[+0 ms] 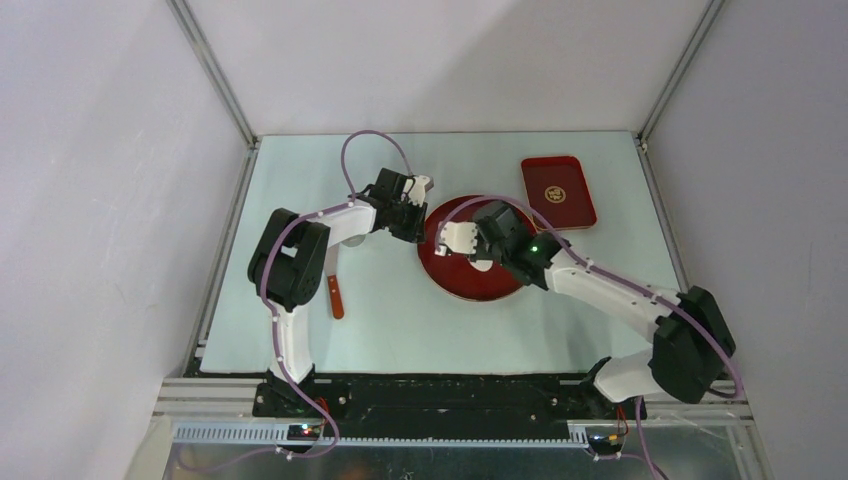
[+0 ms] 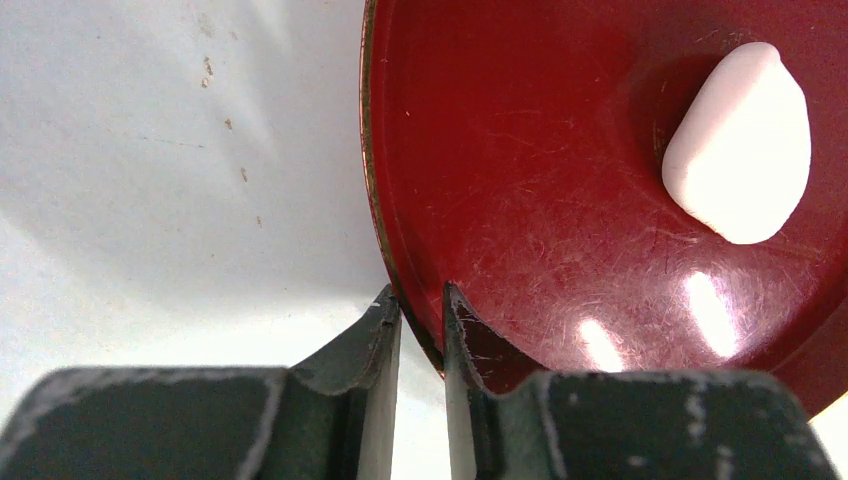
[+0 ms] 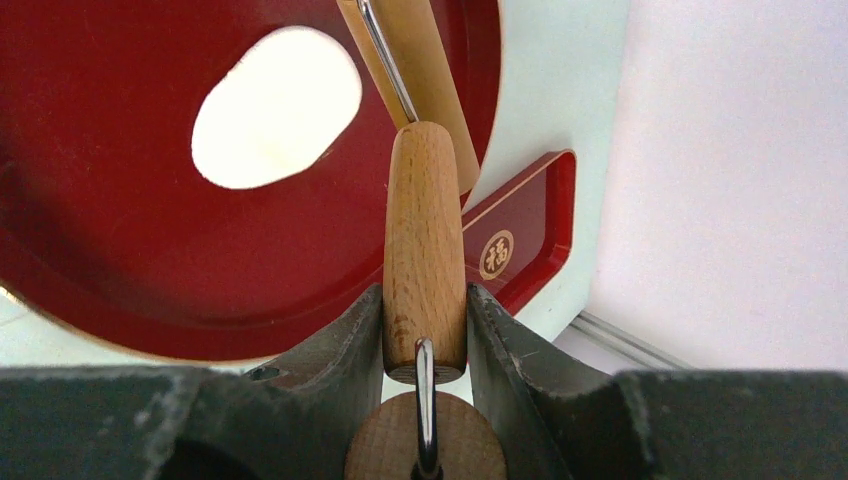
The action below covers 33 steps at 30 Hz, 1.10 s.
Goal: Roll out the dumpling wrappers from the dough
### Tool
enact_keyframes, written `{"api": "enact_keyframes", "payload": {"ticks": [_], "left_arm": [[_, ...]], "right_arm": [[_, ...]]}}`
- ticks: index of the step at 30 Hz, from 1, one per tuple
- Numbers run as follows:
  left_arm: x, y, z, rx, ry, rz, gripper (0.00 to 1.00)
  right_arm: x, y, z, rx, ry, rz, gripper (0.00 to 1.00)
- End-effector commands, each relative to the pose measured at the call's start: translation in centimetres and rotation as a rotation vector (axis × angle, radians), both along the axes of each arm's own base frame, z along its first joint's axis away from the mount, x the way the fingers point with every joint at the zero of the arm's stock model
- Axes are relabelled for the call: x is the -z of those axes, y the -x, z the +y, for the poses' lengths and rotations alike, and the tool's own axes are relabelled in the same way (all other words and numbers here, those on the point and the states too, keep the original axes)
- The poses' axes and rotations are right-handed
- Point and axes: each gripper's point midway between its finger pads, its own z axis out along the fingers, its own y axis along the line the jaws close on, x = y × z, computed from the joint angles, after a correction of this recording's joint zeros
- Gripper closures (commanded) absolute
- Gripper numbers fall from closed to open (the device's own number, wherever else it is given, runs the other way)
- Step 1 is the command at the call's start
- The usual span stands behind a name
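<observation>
The dough (image 2: 740, 145) lies as a flat white oval (image 3: 275, 108) on a round red plate (image 1: 470, 285). My left gripper (image 2: 422, 300) is at the plate's left edge (image 1: 418, 218), shut on the plate's rim (image 2: 372, 200) with one finger on each side of it. My right gripper (image 1: 462, 245) hovers over the plate and is shut on the wooden handle (image 3: 425, 230) of a rolling pin. The pin's pale roller (image 3: 425, 70) is just behind the dough. No dumpling wrappers are in view.
A rectangular red tray (image 1: 558, 192) with a gold emblem (image 3: 496, 254) lies at the back right of the pale mat. A small tool with a brown handle (image 1: 336, 296) lies left of the plate, by the left arm. White walls close in the table.
</observation>
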Motion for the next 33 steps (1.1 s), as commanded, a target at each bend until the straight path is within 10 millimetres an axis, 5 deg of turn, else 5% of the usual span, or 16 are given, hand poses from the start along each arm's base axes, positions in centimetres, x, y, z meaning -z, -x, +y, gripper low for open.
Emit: {"api": "enact_keyframes", "payload": {"ticks": [1, 11, 22, 33], "left_arm": [[0.5, -0.4, 0.5, -0.005, -0.012, -0.001, 0.76], [0.4, -0.4, 0.5, -0.002, -0.009, -0.002, 0.77], [0.4, -0.4, 0.5, -0.005, -0.012, -0.002, 0.77], [0.4, -0.4, 0.5, -0.004, -0.01, -0.002, 0.77]], "right_arm": [[-0.2, -2.3, 1.4, 0.013, 0.016, -0.085, 1.0], [7.2, 2.1, 0.4, -0.075, 0.172, 0.095, 1.0], [11.6, 5.8, -1.6, -0.107, 0.284, 0.267, 1.0], [13.1, 8.5, -3.2, -0.123, 0.339, 0.403, 1.0]]}}
